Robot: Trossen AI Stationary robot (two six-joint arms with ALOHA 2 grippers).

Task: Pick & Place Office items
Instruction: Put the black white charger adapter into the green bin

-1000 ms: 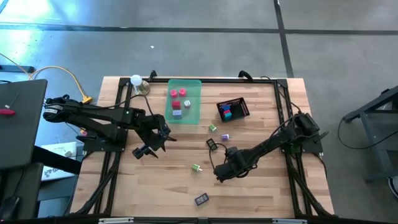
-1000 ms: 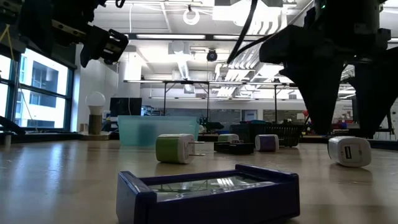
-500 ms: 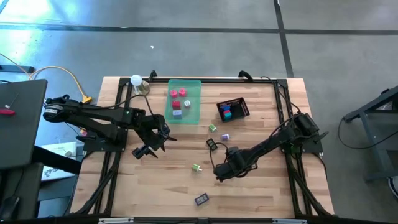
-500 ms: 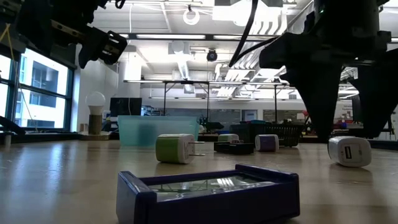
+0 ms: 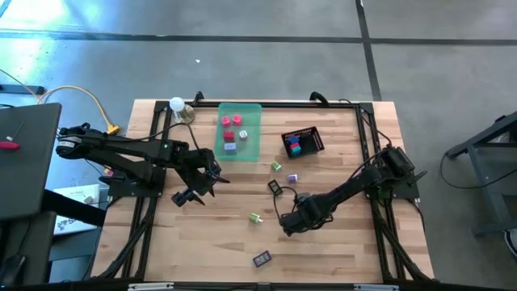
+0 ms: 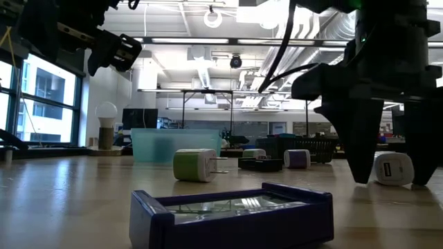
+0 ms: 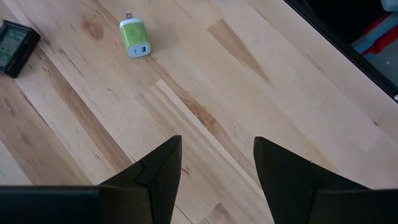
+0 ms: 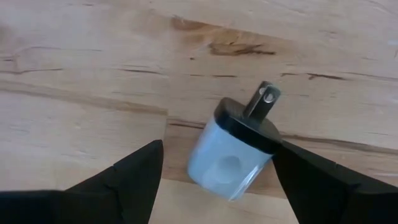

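A white plug charger (image 8: 231,155) with a black pronged end lies on its side on the wood table (image 5: 210,242). My right gripper (image 8: 219,146) points down over it, open, one finger on each side, tips close to the tabletop (image 6: 392,181). My left gripper (image 7: 217,146) hangs open above bare wood at the table's left-middle (image 5: 192,196), touching nothing. Other office items lie loose: a green-and-white charger (image 5: 255,217), a dark blue box (image 5: 262,259), a black piece (image 5: 275,187), a lavender piece (image 5: 292,177) and a green piece (image 5: 276,166). My right gripper comes at the white charger from above with its fingers astride the body. One finger (image 8: 311,180) stands right at the charger's black pronged end (image 8: 264,130); whether it touches, I cannot tell. The charger lies flat on the table.
A translucent green tray (image 5: 252,149) at the back middle holds pink and red pieces. A black mesh basket (image 5: 315,136) to its right holds blue and red ones. A bulb lamp (image 5: 177,105) stands at the far left corner. Dark frame rails run along the table's edges.
My right gripper has come down toward the table, so its fingers now stand low on either side of the white charger. The charger has stayed where it lay.
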